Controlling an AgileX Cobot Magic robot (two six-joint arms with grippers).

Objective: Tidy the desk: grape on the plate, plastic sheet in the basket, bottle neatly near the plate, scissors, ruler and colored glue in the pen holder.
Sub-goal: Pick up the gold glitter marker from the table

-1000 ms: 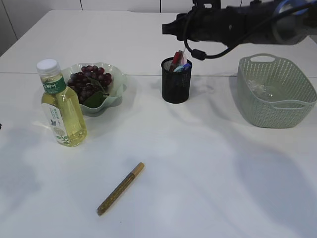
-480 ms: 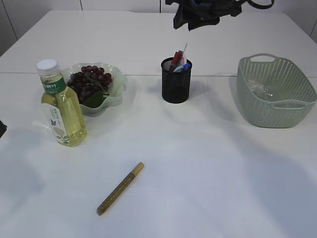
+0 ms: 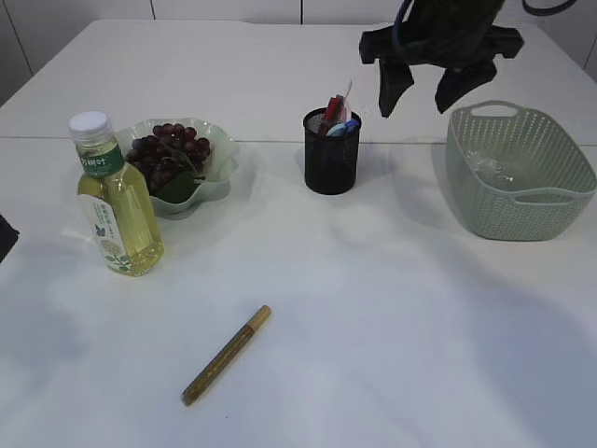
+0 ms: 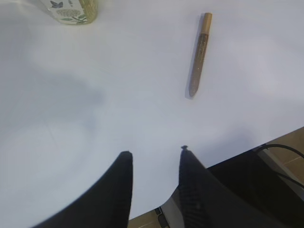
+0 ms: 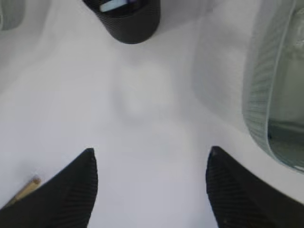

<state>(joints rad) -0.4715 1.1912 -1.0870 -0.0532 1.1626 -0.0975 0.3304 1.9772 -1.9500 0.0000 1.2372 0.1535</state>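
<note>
Glue pen (image 3: 227, 355): the colored glue lies flat and untouched near the table's front edge, left of centre, tip slanting toward the front-left corner. It is not yet put away.
My left gripper (image 4: 154, 164): I hang well above the front-left edge, fingers partly apart with nothing between them; the glue pen is ahead of me, well apart.
Bottle (image 3: 114, 198): upright at the left side, just beside the plate (image 3: 220, 149), which holds the grape (image 3: 169, 151).
Pen holder (image 3: 331, 152): at the back centre, with red, pink and blue ends sticking up out of it.
Basket (image 3: 518, 173): toward the back-right corner, something clear and crumpled inside, likely the plastic sheet.
What changed: a second ago my right gripper (image 3: 426, 91) was over the pen holder with its fingers closer together; now it has swung right, between holder and basket.
My right gripper now: spread wide and empty, touching nothing. I judge the drop into the holder done.
</note>
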